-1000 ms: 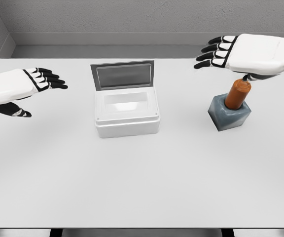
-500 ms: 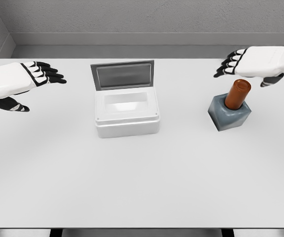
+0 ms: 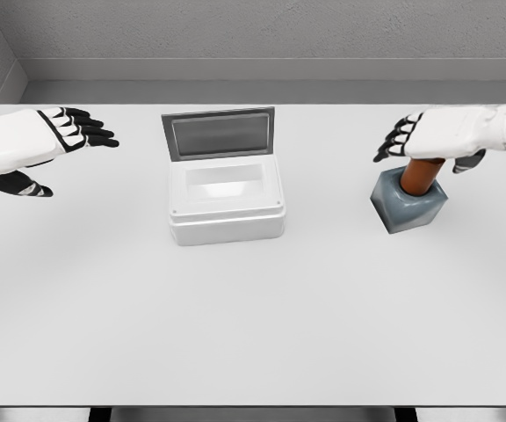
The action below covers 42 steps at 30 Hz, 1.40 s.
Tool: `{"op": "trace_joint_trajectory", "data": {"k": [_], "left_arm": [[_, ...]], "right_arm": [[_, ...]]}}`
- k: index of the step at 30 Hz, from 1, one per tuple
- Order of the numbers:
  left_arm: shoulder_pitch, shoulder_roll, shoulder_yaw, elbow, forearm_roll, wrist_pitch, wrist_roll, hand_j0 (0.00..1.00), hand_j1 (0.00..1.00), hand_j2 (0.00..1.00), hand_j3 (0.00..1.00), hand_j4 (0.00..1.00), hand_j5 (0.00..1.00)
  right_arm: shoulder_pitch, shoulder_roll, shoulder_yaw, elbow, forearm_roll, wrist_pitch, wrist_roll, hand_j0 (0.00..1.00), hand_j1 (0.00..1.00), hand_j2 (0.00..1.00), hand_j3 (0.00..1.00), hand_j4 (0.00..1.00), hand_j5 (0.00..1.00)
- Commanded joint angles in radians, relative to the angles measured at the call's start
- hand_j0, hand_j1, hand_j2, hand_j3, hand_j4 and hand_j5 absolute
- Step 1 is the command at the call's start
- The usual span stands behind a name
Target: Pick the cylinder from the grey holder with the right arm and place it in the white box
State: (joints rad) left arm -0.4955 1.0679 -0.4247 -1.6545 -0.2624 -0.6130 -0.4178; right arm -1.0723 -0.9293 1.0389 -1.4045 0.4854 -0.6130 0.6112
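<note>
Seemingly right hand (image 3: 429, 134) atop cyl. (image 3: 420, 175)

White table (image 3: 235, 325), grey wall (image 3: 235, 31) behind.

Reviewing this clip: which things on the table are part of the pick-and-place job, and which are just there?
Part of the job:
- orange cylinder, standing in the grey holder
- white box, lid up
- right hand, open, over the cylinder's top

Not involved:
- left hand, open, hovering at the table's left edge
</note>
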Motion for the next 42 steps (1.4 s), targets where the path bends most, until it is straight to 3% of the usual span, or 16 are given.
{"op": "trace_joint_trajectory", "data": {"k": [1, 18, 20, 21, 30, 34, 35, 42], "left_arm": [[0.000, -0.002, 0.000, -0.001, 0.002, 0.002, 0.001, 1.00, 1.00, 1.00, 1.00, 1.00, 1.00], [0.000, -0.002, 0.000, 0.001, 0.000, 0.002, 0.001, 1.00, 1.00, 1.00, 1.00, 1.00, 1.00], [0.000, -0.002, 0.000, 0.001, 0.000, 0.002, 0.001, 1.00, 1.00, 1.00, 1.00, 1.00, 1.00], [0.000, -0.002, 0.000, 0.001, 0.000, 0.002, 0.001, 1.00, 1.00, 1.00, 1.00, 1.00, 1.00], [0.000, -0.002, 0.000, -0.001, 0.002, 0.002, 0.001, 1.00, 1.00, 1.00, 1.00, 1.00, 1.00], [0.000, -0.002, -0.003, -0.001, 0.002, 0.002, 0.001, 1.00, 1.00, 1.00, 1.00, 1.00, 1.00], [0.000, -0.002, -0.003, -0.001, 0.002, 0.002, 0.001, 1.00, 1.00, 1.00, 1.00, 1.00, 1.00], [0.000, -0.003, -0.003, -0.001, 0.002, 0.002, 0.001, 1.00, 1.00, 1.00, 1.00, 1.00, 1.00]], "right_arm": [[-0.002, 0.006, 0.010, 0.001, 0.005, 0.002, 0.000, 0.99, 0.99, 0.99, 0.99, 0.99, 0.99], [-0.006, 0.004, 0.030, -0.007, 0.030, 0.002, 0.000, 0.79, 0.79, 0.79, 0.79, 0.79, 0.79], [-0.008, 0.003, 0.030, -0.008, 0.035, 0.002, 0.000, 0.74, 0.74, 0.74, 0.74, 0.74, 0.74], [-0.008, 0.004, 0.030, -0.008, 0.033, 0.002, 0.000, 0.67, 0.67, 0.67, 0.67, 0.67, 0.67], [-0.012, 0.000, 0.030, -0.008, 0.036, 0.002, 0.000, 0.48, 0.48, 0.48, 0.48, 0.48, 0.48], [-0.014, -0.011, 0.029, -0.033, 0.036, 0.002, 0.000, 0.45, 0.45, 0.45, 0.45, 0.45, 0.45], [-0.014, -0.011, 0.027, -0.034, 0.036, 0.002, 0.000, 0.39, 0.39, 0.39, 0.39, 0.39, 0.39], [-0.021, -0.011, 0.020, -0.036, 0.035, 0.002, 0.000, 0.39, 0.39, 0.39, 0.39, 0.39, 0.39]]}}
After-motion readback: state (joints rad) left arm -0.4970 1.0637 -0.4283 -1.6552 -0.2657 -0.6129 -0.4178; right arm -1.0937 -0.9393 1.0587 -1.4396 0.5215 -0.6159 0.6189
